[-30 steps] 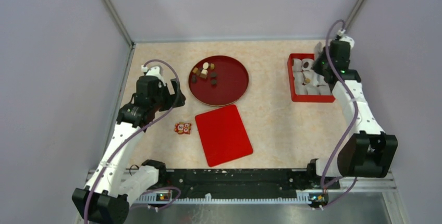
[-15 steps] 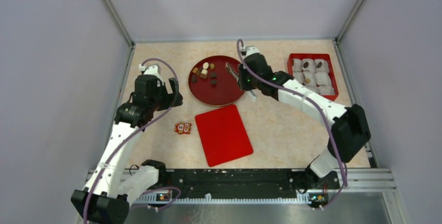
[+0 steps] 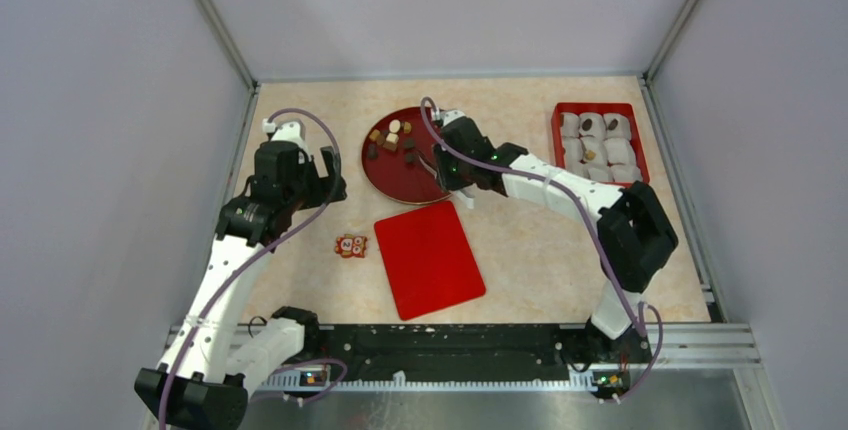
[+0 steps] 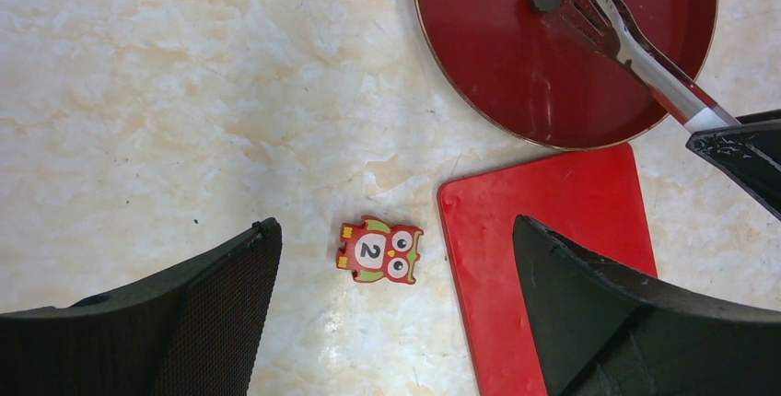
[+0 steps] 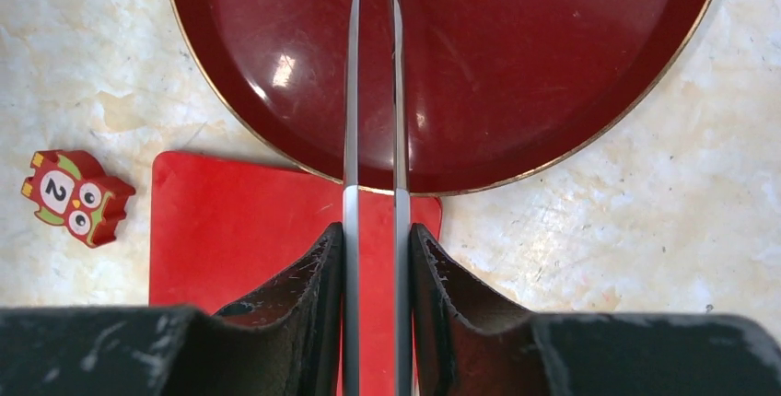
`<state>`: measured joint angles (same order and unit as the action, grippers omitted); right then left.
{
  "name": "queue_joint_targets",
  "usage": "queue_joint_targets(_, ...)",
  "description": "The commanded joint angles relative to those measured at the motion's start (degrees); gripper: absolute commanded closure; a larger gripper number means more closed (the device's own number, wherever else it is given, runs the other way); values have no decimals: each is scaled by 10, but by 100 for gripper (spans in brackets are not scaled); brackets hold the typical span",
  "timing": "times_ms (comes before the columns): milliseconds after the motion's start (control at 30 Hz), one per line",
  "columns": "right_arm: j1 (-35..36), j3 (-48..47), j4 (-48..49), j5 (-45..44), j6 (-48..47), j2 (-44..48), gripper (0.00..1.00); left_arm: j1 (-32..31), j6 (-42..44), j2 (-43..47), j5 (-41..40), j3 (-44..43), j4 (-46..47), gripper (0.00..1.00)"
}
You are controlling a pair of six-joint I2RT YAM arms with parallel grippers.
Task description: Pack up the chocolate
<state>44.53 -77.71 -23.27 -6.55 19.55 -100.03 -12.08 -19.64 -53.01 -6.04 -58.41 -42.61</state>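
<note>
several pieces of chocolate point(image 3: 392, 140) cluster at about 10 o'clock on the round red plate point(image 3: 400, 188), toward 10 o'clock from the right gripper point(image 3: 445, 168). that gripper is pinched narrowly on metal tongs point(image 4: 635, 51), whose tips sit just beside one dark piece. the left gripper point(image 3: 330, 175), at 9 o'clock of the plate, is spread wide and holds nothing.

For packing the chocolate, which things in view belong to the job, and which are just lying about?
Job: chocolate on the round plate; tongs in the right gripper; red box of paper cups; flat red sheet, probably its lid.
Lying about: owl tile numbered 2.
</note>
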Motion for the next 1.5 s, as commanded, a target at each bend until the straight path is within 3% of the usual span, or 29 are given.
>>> queue_joint_targets(0, 10, -34, 35, 6, -2, -6, 72, 3, 5, -1, -3, -18, 8, 1)
queue_joint_targets(667, 50, -95, 2, -96, -29, -75, 63, 3, 3, 3, 0, -16, 8, 1)
queue_joint_targets(1000, 52, -129, 0, -105, -29, -112, 62, 4, 2, 7, -1, -13, 7, 1)
queue_joint_targets(1100, 53, -137, 0, -104, -29, -115, 66, 4, 2, 7, -1, -13, 6, 1)
queue_joint_targets(1333, 55, -119, 5, -105, -29, -86, 95, 4, 1, 7, -1, -12, 6, 1)
queue_joint_targets(1467, 55, -90, 12, -112, -28, -28, 100, 4, 0, 7, 2, -11, 8, 1)
